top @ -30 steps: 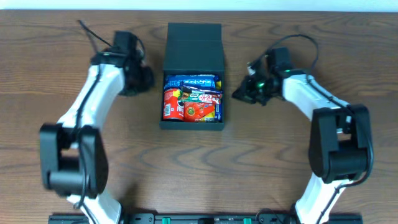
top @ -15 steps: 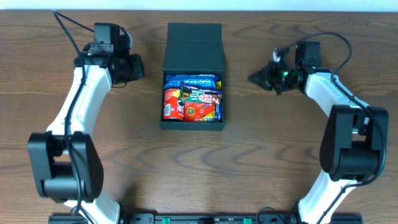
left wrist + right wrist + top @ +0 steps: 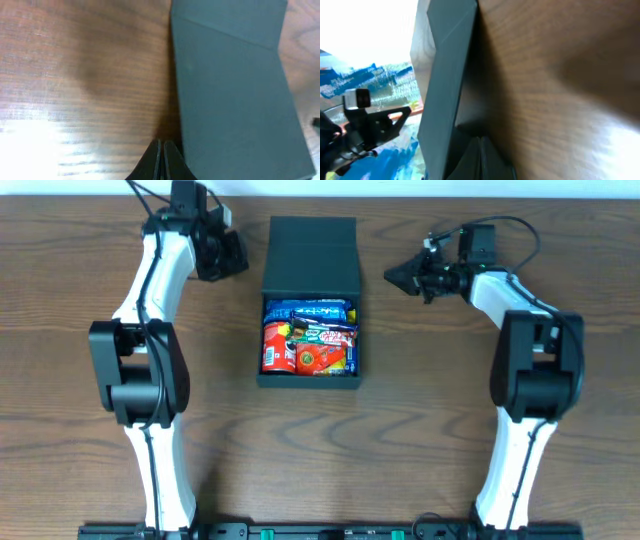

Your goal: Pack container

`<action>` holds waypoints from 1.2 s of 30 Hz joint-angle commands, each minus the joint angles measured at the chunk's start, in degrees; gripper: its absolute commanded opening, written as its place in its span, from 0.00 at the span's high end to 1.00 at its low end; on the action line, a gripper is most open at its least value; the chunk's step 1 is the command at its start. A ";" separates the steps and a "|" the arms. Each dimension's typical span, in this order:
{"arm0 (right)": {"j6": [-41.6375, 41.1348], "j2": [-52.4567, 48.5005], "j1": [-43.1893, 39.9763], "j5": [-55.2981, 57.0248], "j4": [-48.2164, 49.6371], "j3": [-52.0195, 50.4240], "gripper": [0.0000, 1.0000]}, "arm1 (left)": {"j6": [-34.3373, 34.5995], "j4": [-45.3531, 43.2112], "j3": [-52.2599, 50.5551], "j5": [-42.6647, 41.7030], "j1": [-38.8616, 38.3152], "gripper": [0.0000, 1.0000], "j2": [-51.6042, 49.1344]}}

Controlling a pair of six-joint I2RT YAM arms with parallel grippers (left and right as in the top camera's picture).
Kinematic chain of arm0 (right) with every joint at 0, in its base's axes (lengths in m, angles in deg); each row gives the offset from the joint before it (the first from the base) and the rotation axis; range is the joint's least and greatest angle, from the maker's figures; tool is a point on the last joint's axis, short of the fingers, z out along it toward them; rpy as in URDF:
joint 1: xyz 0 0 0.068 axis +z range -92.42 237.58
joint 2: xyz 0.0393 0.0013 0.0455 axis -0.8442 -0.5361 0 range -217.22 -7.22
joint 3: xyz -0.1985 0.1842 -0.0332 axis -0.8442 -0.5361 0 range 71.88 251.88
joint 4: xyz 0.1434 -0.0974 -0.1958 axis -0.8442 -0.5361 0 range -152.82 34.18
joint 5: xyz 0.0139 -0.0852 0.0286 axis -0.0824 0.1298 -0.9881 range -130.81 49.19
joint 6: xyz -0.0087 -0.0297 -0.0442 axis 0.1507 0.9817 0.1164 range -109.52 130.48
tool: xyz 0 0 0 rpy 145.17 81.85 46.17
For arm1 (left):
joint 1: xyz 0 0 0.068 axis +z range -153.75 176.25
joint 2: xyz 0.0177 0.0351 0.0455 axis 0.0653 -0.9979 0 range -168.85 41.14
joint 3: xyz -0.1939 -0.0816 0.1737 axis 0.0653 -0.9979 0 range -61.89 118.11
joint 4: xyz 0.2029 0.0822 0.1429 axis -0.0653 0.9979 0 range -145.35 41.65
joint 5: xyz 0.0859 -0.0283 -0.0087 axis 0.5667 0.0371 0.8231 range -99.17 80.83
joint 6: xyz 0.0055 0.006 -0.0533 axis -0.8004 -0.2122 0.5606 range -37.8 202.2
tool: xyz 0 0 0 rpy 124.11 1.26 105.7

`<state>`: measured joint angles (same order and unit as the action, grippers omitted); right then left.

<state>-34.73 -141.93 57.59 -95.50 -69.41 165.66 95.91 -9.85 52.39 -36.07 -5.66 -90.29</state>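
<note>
The matte black, boxy container (image 3: pixel 310 255) sits upper centre on the grained wooden table (image 3: pixel 430 430). Its flat lid is folded back and glossy, crinkled snack packets (image 3: pixel 310 340) fill the tray. The left gripper (image 3: pixel 238 260), upper left, and the right gripper (image 3: pixel 392 277), upper right, are both pinched closed and empty, flanking the lid.

No legible txt; print on snack pkts (image 3: pixel 308 340) in container (image 3: pixel 312 255) too small to read.
</note>
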 commanded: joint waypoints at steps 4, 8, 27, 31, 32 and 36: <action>-1.01 -2.12 3.21 -1.27 -0.79 3.10 0.99 | 0.96 3.13 2.34 -1.22 0.35 0.94 -3.58; -1.11 -4.20 3.93 -1.27 -1.03 3.10 0.98 | 2.19 3.80 2.34 -2.16 0.28 0.94 -5.03; -0.85 -5.14 6.80 0.68 -0.39 3.10 0.98 | 4.57 -0.44 2.34 -9.11 -1.66 0.94 -9.84; -0.79 -5.14 6.82 -0.94 3.61 3.10 0.99 | 4.52 -2.23 2.34 -11.02 -1.97 0.94 -9.84; -0.76 -5.14 6.82 -1.77 5.22 3.10 0.99 | 4.50 -2.73 2.34 -11.82 -1.97 0.94 -9.84; -0.20 -5.14 6.82 -5.07 10.40 3.10 0.98 | 4.46 -3.91 2.34 -13.49 -1.86 0.94 -9.84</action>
<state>-35.56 -146.89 64.13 -96.71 -60.60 167.82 100.24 -13.48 53.72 -46.38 -7.28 -99.23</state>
